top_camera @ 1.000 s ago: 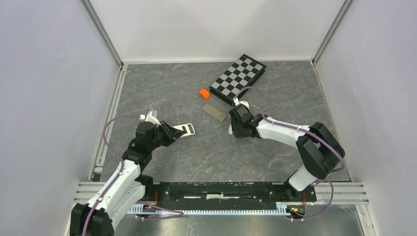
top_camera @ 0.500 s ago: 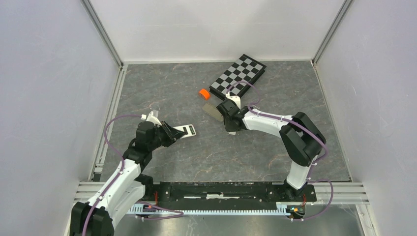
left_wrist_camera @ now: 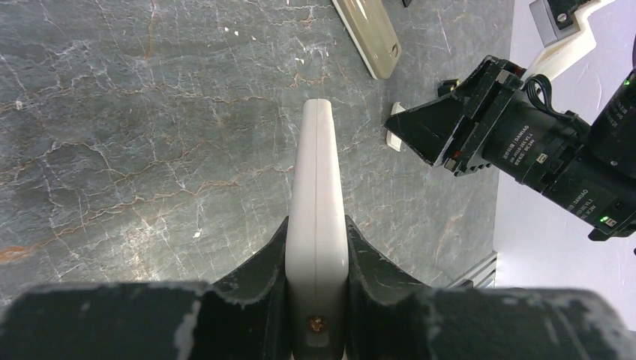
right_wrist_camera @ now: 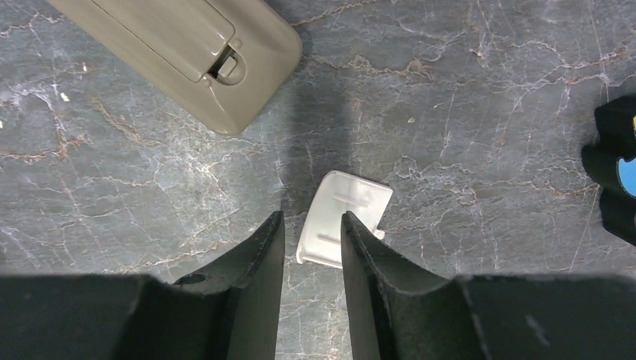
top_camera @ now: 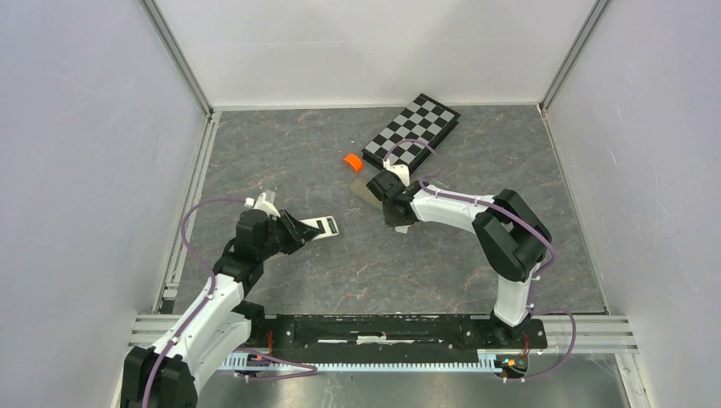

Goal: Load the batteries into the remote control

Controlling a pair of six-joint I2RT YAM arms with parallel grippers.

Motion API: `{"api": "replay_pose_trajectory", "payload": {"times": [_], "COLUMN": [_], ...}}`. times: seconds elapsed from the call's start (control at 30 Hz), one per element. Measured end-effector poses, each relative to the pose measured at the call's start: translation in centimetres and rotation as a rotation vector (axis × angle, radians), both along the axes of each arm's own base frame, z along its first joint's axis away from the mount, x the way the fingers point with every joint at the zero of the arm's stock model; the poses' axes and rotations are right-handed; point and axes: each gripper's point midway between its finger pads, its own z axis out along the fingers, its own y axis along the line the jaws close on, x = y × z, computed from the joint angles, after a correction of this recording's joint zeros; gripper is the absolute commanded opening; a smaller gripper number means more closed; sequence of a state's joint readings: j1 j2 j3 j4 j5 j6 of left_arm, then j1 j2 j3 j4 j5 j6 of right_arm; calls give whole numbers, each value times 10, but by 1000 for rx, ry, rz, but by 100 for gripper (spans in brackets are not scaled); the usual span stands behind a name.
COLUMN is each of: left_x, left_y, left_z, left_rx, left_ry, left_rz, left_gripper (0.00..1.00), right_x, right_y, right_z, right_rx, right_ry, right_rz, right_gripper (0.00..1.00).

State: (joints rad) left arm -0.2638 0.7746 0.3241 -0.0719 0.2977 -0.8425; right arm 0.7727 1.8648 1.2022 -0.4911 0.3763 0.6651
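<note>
Alignment over small white plastic battery cover (right_wrist_camera: pixel 349 214): right hand (right_wrist_camera: pixel 311 219) half open, empty.
The cover lies on the grey marbled worktop (right_wrist_camera: pixel 487 112), partly under one finger, so shift sideways to centre it before closing. Left hand (left_wrist_camera: pixel 316 229) clamps the slim white plastic remote control (left_wrist_camera: pixel 317 165) back-up; no batteries are visible.

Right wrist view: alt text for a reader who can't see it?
The right gripper, jaws open, points down at a small white plastic cover lying on the grey marbled table. A beige remote lies back-up at upper left.

Overhead rear view, two close wrist views
</note>
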Motion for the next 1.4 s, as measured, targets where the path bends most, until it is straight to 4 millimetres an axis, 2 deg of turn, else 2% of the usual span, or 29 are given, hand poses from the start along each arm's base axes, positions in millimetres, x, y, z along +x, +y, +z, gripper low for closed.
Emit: {"api": "replay_pose_trajectory", "payload": {"times": [0.2,0.4,0.67,0.83,0.93,1.0,1.2,1.33,1.4], "left_x": [0,0,0,3,3,3,5,5,4], "left_y": [0,0,-1,-11,-18,-22,-38,-52,-57], "left_z": [0,0,2,16,24,29,48,66,76], "left_rx": [0,0,-6,-46,-75,-90,-169,-262,-311], "left_ry": [0,-1,-6,-62,-93,-111,-176,-209,-221], "left_rz": [0,0,-8,-55,-94,-117,-207,-274,-304], "left_gripper": [2,2,2,2,2,2,2,2,2], "right_x": [0,-2,-6,-14,-14,-10,1,-7,-16], "right_y": [-1,-2,-4,-5,-2,2,18,33,45], "right_z": [-5,-5,-5,2,21,43,134,195,216], "right_rx": [-49,-78,-49,50,156,251,576,800,920], "right_ry": [-13,-25,-35,-39,-67,-105,-290,-380,-387], "right_rz": [5,12,17,40,55,65,143,218,261], "right_gripper": [25,1,0,0,0,0,0,0,0]}}
